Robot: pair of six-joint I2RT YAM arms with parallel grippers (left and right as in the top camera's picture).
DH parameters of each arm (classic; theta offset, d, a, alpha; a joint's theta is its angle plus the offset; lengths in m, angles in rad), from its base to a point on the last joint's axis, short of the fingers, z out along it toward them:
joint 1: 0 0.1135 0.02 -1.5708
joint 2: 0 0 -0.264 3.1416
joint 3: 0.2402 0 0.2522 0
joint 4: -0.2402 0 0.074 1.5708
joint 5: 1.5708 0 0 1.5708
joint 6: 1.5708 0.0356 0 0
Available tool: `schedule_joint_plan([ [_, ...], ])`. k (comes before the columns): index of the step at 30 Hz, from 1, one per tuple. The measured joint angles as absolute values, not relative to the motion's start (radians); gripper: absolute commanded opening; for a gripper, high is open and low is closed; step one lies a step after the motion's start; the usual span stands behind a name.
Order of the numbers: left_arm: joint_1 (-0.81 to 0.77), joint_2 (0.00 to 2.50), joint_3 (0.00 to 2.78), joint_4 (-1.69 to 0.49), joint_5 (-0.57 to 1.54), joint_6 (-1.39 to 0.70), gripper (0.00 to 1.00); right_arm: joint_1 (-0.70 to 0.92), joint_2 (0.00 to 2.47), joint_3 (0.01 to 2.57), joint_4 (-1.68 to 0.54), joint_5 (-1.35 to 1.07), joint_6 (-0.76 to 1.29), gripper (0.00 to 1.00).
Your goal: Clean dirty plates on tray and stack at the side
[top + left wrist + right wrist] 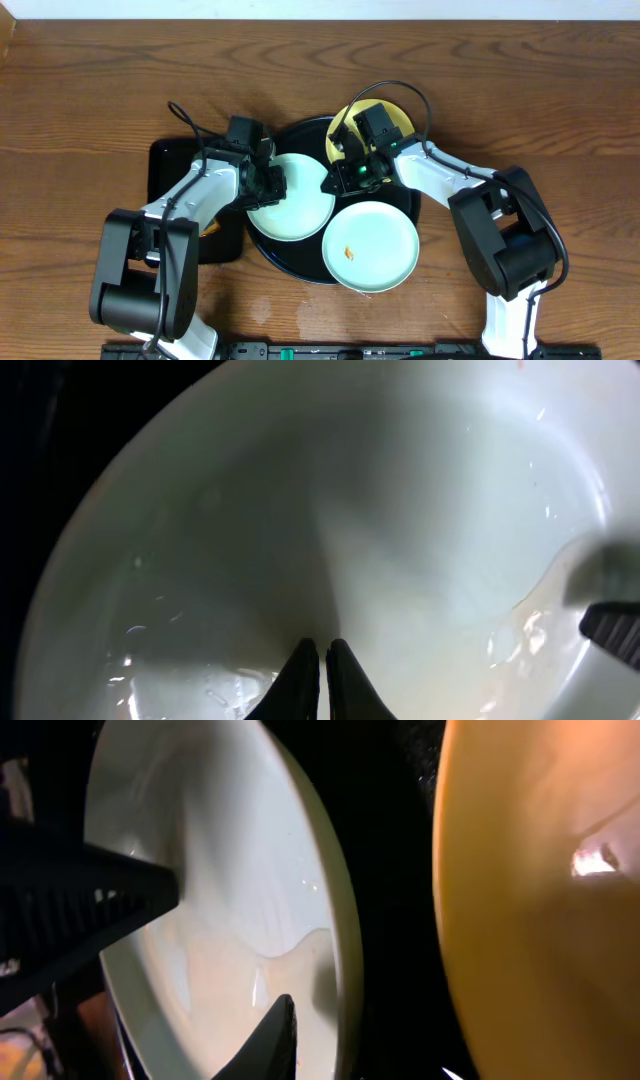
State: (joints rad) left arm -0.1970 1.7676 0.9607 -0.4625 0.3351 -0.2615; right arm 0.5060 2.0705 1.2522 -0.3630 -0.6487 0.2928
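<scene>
On the round black tray (pixel 275 255) lie three plates. A mint plate (pixel 295 205) sits in the middle, its inside wet with a pale orange film (pixel 290 970). My left gripper (pixel 270 185) is shut, its tips (pixel 322 660) resting over that plate's (pixel 420 510) left side with nothing seen between them. My right gripper (pixel 345 178) stands slightly open astride the plate's right rim (pixel 345 950), one finger (pixel 275 1040) inside the plate. A second mint plate (pixel 375 240) with an orange smear (pixel 348 252) lies front right. The yellow plate (pixel 395 115) lies behind, partly hidden by the right arm.
A rectangular black tray (pixel 175 160) lies on the wood table to the left, under my left arm. The yellow plate (pixel 540 900) is close on the far side of my right gripper. The front mint plate overhangs the round tray's front rim.
</scene>
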Motion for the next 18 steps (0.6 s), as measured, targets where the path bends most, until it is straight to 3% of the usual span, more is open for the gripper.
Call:
schedule_joint_plan([
  [12, -0.196, 1.767, 0.964, -0.459, 0.334, -0.262, 0.08, 0.506, 2.072, 1.242, -0.313, -0.732, 0.247, 0.14],
  [18, -0.197, 1.771, 0.964, -0.459, 0.334, -0.262, 0.08, 0.508, 2.072, 1.242, -0.257, -0.815, 0.226, 0.21],
])
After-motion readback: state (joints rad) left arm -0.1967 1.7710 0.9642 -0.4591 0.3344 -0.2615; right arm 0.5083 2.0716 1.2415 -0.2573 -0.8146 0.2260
